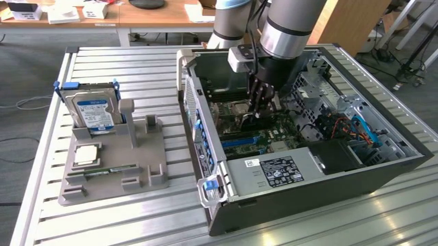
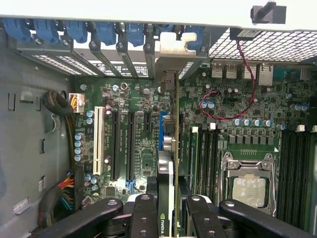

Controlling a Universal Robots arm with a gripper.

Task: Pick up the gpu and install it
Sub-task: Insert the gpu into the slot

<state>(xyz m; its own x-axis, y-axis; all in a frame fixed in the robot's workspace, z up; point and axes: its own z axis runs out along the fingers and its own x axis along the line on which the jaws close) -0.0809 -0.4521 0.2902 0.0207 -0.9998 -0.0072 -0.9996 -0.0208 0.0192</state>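
The gpu [image 2: 167, 158] stands edge-on inside the computer case [image 1: 383, 169], a thin dark slab with a green logo patch and a pale metal bracket that meets the case's rear slot row. It lies along the blue slot on the motherboard [image 2: 143, 148]. The gripper [image 2: 169, 210] clamps it, black fingers [image 2: 143, 215] pressed to each face. The wrist view shows one white slot [image 2: 97, 141] and one processor socket [image 2: 250, 186] in the case. The exterior view shows the gripper [image 1: 257, 110] deep in the case, and beside the case one grey holder [image 1: 147, 177] carrying one hard drive [image 1: 94, 114] and one memory stick [image 1: 110, 169].
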